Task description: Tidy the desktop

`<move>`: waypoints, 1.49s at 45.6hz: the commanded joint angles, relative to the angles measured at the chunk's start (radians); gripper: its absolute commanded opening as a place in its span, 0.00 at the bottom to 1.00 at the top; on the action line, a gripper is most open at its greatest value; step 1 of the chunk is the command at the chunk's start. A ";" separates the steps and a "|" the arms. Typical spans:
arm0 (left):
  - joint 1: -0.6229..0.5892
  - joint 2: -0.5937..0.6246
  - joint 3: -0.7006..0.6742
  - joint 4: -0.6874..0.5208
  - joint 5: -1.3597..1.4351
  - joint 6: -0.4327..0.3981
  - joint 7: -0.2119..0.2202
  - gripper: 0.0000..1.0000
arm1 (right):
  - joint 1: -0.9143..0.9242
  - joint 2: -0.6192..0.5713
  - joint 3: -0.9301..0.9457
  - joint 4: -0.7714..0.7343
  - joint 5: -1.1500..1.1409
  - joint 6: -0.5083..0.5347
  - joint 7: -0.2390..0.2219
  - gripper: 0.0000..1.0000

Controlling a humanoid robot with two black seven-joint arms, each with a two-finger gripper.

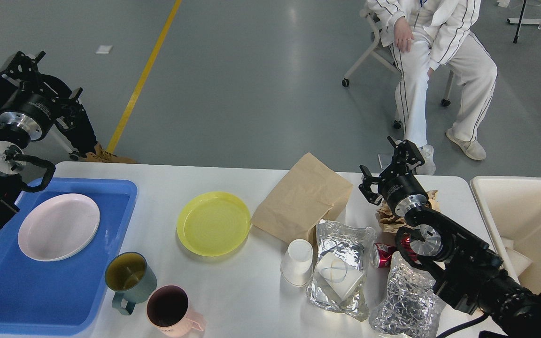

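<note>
The large plain white rectangular desktop (233, 291) fills the lower part of the head view, its far edge running from left to right below the grey floor. At its left end lies a blue plastic tray (54, 300), carrying a pale pink round plate (59, 226) near the tray's far edge. Just off the tray's near right corner stand a teal mug (129, 278) and a pink mug (171, 309), close together. A yellow round plastic plate (213, 223) sits mid-desktop. To its right a brown paper bag (303, 197) reaches towards the far edge, with a white paper cup (297, 261) in front of it. Beside the cup lies an open foil pouch (341, 267); a second crumpled foil bag (404, 300) lies near the near right corner, a red can (383, 253) between them. Crumpled brown paper (388, 219) lies near the far right corner. A cream rectangular bin (519, 211) stands past the right edge.

The left gripper (26, 70) hangs beyond the far left corner, over the floor; its fingers are spread and hold nothing. The right gripper (390, 164) hovers above the crumpled paper with its jaws apart, gripping nothing.
</note>
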 commanded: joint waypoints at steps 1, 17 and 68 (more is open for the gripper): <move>-0.057 0.044 0.282 -0.001 0.001 -0.007 0.000 0.97 | 0.000 0.000 0.000 0.000 -0.001 0.000 0.000 1.00; -0.203 0.117 0.830 -0.010 0.004 -0.356 0.049 0.97 | 0.000 0.000 0.000 0.000 0.001 0.000 0.000 1.00; -0.790 -0.087 2.128 -0.513 0.025 -0.588 0.133 0.97 | 0.000 0.000 0.000 0.000 0.001 0.000 0.000 1.00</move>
